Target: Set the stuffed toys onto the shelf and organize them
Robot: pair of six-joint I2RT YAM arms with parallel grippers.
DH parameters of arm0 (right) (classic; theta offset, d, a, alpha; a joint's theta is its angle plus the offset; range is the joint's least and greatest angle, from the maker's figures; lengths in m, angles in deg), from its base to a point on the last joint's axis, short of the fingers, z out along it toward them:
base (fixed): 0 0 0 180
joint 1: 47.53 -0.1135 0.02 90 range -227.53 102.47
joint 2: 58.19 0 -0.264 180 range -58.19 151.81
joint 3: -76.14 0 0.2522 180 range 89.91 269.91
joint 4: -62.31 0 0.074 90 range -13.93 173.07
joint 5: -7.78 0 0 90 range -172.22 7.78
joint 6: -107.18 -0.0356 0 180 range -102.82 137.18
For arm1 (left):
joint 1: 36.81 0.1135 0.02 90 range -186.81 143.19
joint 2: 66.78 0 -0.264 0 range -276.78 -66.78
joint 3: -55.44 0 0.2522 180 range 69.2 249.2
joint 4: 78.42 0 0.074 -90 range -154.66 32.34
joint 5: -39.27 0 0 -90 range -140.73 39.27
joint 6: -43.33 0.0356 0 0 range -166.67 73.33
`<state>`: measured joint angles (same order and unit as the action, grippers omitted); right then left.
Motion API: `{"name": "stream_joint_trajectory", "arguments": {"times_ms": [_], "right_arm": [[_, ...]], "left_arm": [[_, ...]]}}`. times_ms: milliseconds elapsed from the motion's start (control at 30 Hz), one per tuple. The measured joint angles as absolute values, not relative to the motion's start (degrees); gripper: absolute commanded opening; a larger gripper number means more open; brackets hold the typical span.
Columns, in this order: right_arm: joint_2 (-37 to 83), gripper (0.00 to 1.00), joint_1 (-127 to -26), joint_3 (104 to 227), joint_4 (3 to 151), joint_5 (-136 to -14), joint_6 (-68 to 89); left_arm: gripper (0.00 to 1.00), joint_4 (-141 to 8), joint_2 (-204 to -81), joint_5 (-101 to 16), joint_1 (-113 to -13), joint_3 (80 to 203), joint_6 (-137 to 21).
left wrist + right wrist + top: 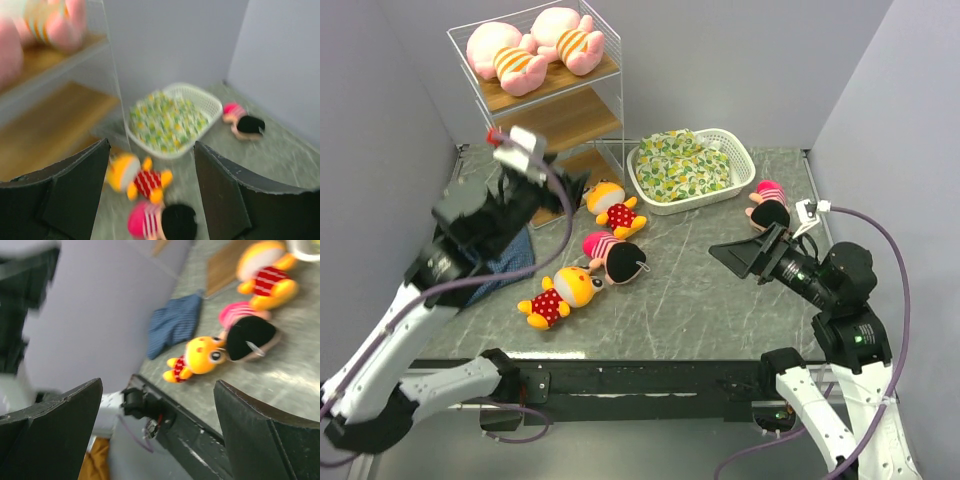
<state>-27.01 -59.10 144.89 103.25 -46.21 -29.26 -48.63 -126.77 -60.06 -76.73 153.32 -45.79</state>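
The shelf (565,118) stands at the far left. Two pink pigs (505,55) (570,38) lie on its top board. On the table lie an orange-yellow animal (615,207), a pink-hatted doll (615,255) and a second orange-yellow animal (560,293). A second doll (768,207) lies at the right. My left gripper (558,192) is open and empty, raised beside the shelf. Its wrist view shows the animal (140,180) and the doll (165,222) below the jaws. My right gripper (745,257) is open and empty above the table. Its wrist view shows the near animal (200,357) and the doll (247,332).
A white lattice basket (740,150) holding a yellow-green patterned cloth (685,165) stands right of the shelf. A blue cloth (505,262) lies at the left under my left arm. Grey walls close the left, back and right sides.
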Motion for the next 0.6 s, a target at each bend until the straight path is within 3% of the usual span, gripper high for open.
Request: {"name": "stream_joint_trajectory", "arguments": {"times_ms": [300,467,600], "right_arm": [[-24.1,0.9,-59.1,136.7,109.3,-60.6,-33.2],[-19.0,0.85,-59.7,126.2,105.4,-62.1,-40.8],[-11.8,0.86,-64.1,124.7,102.5,-64.6,-44.5]], "left_arm": [[0.84,-40.6,-108.8,-63.3,-76.7,120.7,-61.2],[0.86,-37.4,-102.5,-65.6,-76.8,115.5,-63.5],[0.89,-38.9,-98.6,-66.1,-76.7,112.3,-64.3]]}}
